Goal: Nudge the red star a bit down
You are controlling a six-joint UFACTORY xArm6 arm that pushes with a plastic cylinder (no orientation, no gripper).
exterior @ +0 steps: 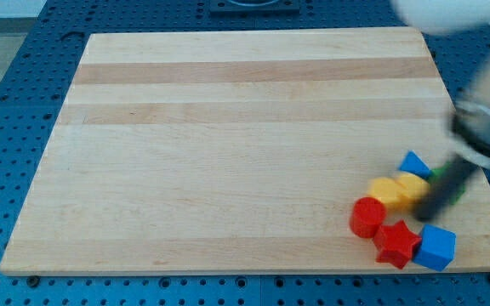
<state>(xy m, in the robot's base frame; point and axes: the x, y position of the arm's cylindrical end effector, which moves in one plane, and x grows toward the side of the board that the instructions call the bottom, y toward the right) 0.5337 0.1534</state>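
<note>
The red star lies near the bottom right corner of the wooden board. A red cylinder touches it on the upper left and a blue cube sits just to its right. My tip is blurred and sits just above and to the right of the red star, beside the yellow blocks. A blue triangular block lies above them, and a green block is mostly hidden behind the rod.
The board's right and bottom edges are close to the cluster. The blurred arm body hangs over the right side. A blue perforated table surrounds the board.
</note>
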